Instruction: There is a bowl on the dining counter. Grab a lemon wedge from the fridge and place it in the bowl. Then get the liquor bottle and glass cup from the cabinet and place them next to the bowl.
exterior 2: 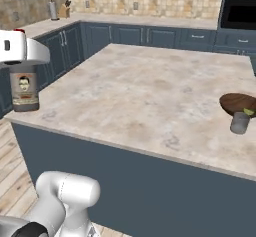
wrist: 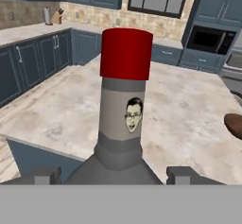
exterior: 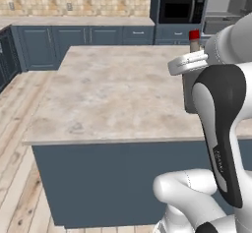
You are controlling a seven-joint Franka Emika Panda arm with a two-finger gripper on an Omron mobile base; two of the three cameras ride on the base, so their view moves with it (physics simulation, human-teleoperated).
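The liquor bottle [wrist: 124, 100], grey-brown with a red cap and a pale face label, hangs upright in my gripper [wrist: 118, 173], whose fingertips press its shoulders from both sides. It is held in the air at the near edge of the dining counter [exterior 2: 145, 91], and the bottle [exterior 2: 24, 91] shows under my white hand at the left. Its red cap [exterior: 194, 34] pokes up behind my arm. At the counter's right end sits the dark wooden bowl [exterior 2: 236, 102] with the lemon wedge [exterior 2: 248, 112] in it. The glass cup [exterior 2: 240, 123] stands just in front of the bowl.
Blue base cabinets [exterior 2: 150, 36] and a tiled wall run along the back. A black microwave [exterior: 181, 10] sits at the back right. A paper towel roll [exterior 2: 52, 10] stands on the back counter. Wooden floor [exterior: 15, 178] lies left of the island.
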